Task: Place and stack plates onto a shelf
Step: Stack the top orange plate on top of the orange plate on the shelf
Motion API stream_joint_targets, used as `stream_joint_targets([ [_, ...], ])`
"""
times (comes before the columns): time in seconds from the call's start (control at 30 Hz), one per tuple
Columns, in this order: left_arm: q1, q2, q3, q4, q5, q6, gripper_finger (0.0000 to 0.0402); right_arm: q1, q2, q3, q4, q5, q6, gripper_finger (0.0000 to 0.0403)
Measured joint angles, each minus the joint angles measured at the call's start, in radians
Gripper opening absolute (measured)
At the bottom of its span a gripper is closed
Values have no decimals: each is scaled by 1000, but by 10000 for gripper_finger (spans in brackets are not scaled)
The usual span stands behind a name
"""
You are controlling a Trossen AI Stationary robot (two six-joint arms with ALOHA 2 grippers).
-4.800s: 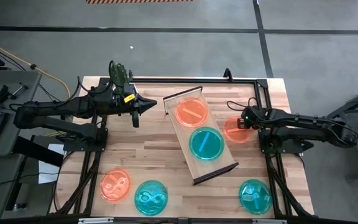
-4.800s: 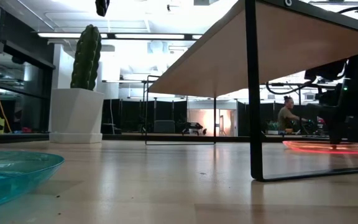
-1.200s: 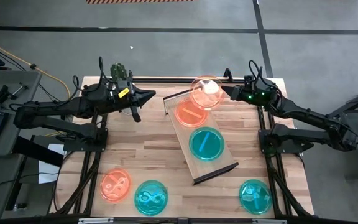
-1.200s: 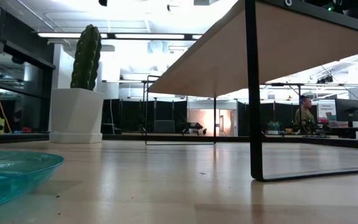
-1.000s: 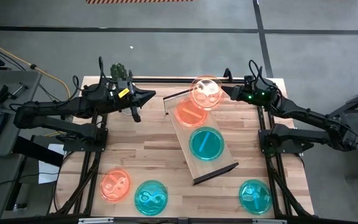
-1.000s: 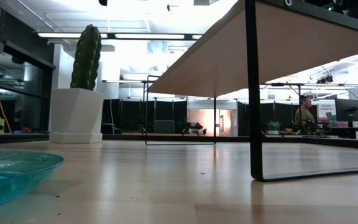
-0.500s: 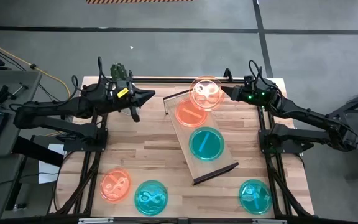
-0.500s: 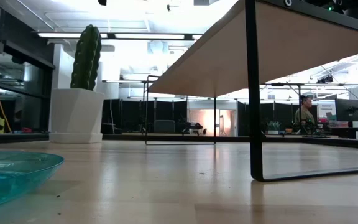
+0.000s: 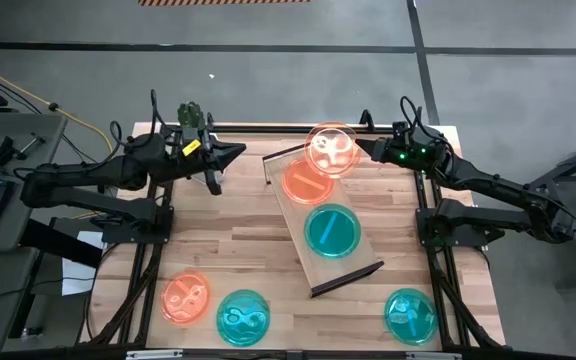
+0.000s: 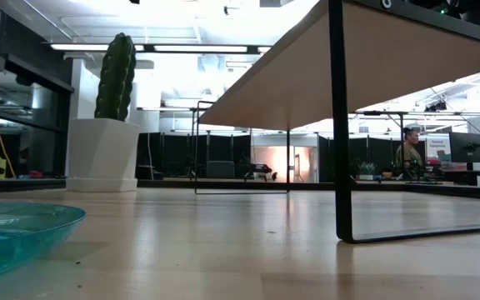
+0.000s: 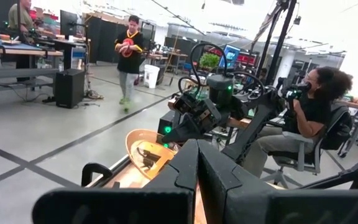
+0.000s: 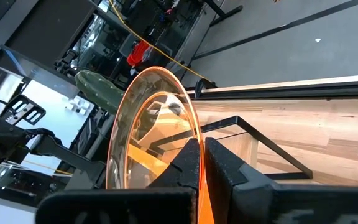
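My right gripper [image 9: 360, 149] is shut on an orange plate [image 9: 331, 148], held above the far end of the shelf [image 9: 348, 262]. The shelf lies slantwise at mid-table. One orange plate [image 9: 306, 182] and one teal plate [image 9: 331, 230] lie flat on it. Another orange plate [image 9: 185, 298] and two teal plates [image 9: 242, 318] [image 9: 409, 315] rest on the tabletop near the front edge. My left gripper [image 9: 238, 154] hovers shut over the table's far left, holding nothing. In the left wrist view the held plate [image 11: 143, 148] shows ahead of it. My right gripper pinches the orange plate's rim [image 12: 191, 140] between its two fingers, on the side of the plate toward the table's right. The fingers come roughly level from the right. The plate is lifted clear, hollow side up, above the shelf's far rail [image 9: 293, 152].
A black frame rail [image 9: 298, 127] runs along the table's far edge and down both sides. A small cactus figure [image 9: 193, 113] stands at the far left corner. In the low view the shelf's leg [image 10: 337, 125] stands at mid-table. People [image 11: 312, 118] are in the room beyond.
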Motion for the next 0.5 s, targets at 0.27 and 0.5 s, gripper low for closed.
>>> stream_joint_targets([
  [0.27, 0, 1, 0, 0, -3, 7, 0, 0, 0, 0, 0, -2, 3, 0],
  [0.5, 0, 1, 0, -1, -4, -8, 0, 0, 0, 0, 0, -4, -6, 0],
])
